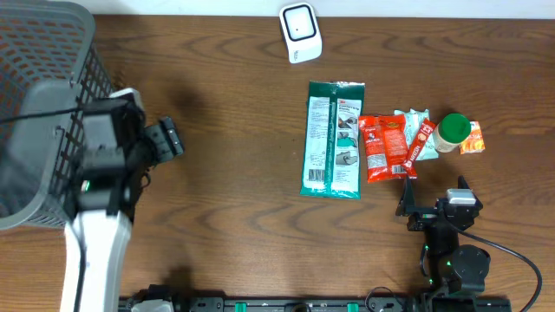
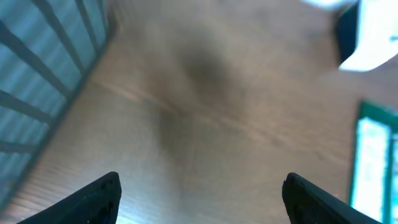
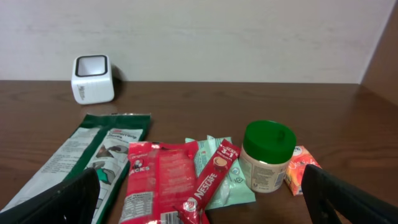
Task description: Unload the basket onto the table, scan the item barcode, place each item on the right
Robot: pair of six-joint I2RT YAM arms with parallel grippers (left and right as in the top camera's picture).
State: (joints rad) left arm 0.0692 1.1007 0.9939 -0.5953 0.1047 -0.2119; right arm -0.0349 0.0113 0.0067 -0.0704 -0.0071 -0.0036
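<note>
A dark brown wood-grain table [image 1: 225, 104] is shown in all views. Beyond its far edge, a plain off-white wall [image 3: 217, 37] is evenly lit. A brown panel [image 3: 384, 56] is seen at the wall's right end. Soft shadows are cast near the table's left edge.

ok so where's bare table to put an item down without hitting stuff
The widest bare stretch of table lies between the left gripper and the green packet. Also free: the wood behind the jar, beside the scanner. It is crowded from the green packet across to the orange packet.
</note>
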